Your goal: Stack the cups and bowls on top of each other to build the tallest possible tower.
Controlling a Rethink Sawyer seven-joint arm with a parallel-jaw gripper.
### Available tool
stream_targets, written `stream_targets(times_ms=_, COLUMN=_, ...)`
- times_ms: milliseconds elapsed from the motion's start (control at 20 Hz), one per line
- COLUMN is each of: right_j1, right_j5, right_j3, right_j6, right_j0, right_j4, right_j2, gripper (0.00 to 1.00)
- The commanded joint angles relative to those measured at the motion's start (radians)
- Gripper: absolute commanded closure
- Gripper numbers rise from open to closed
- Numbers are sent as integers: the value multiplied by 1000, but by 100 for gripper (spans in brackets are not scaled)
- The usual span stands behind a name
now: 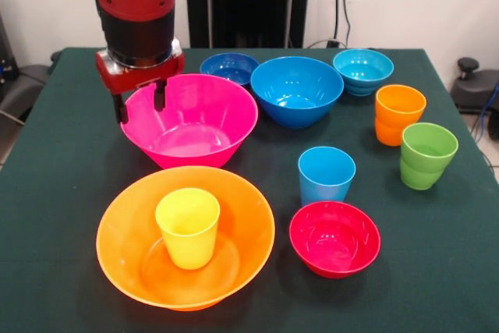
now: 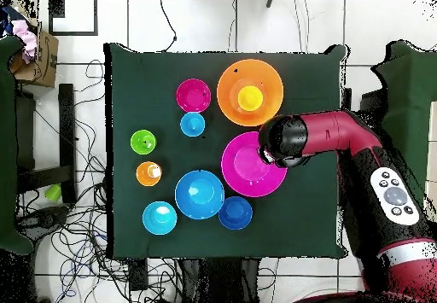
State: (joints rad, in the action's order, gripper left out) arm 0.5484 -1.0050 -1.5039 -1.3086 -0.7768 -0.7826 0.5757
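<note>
The yellow cup (image 1: 187, 228) stands upright inside the large orange bowl (image 1: 125, 216) at the near left. The large pink bowl (image 1: 203, 126) sits just behind it on the table. My gripper (image 1: 140, 105) is open at the pink bowl's left rim, with one finger (image 1: 121, 107) outside the wall and the other inside. In the overhead view the arm's wrist (image 2: 282, 139) covers the gripper at the pink bowl's (image 2: 243, 167) edge. The light-blue cup (image 1: 326, 175) stands alone mid-table, with the small red bowl (image 1: 335, 238) in front of it.
The orange cup (image 1: 399, 113) and green cup (image 1: 426, 154) stand at the right. The medium blue bowl (image 1: 296, 90), small dark blue bowl (image 1: 228, 68) and small cyan bowl (image 1: 363, 70) line the far side. Table cloth is dark green.
</note>
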Motion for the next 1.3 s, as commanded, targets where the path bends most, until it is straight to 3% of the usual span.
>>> stream_targets(times_ms=50, right_j1=-159, right_j5=115, right_j3=57, right_j6=120, right_j0=8, right_j4=-111, right_j2=-36, gripper=0)
stream_targets(times_ms=300, right_j1=-213, right_j5=181, right_j3=61, right_j6=85, right_j0=10, right_j4=-125, right_j2=-48, gripper=0)
stream_targets(times_ms=500, right_j1=-209, right_j5=224, right_j3=36, right_j6=40, right_j0=21, right_j4=-144, right_j2=-71, gripper=0)
stream_targets(times_ms=900, right_j1=-76, right_j5=244, right_j3=-118, right_j6=38, right_j0=-13, right_j4=-120, right_j2=-97, gripper=0)
stream_targets(times_ms=1000, right_j1=-8, right_j5=224, right_j3=-171, right_j6=51, right_j0=-26, right_j4=-99, right_j2=-97, gripper=0)
stream_targets(times_ms=1150, right_j1=144, right_j5=119, right_j3=-254, right_j6=115, right_j0=-56, right_j4=-24, right_j2=-79, gripper=0)
stream_targets(times_ms=1300, right_j1=203, right_j5=67, right_j3=-285, right_j6=158, right_j0=-86, right_j4=22, right_j2=-58, gripper=0)
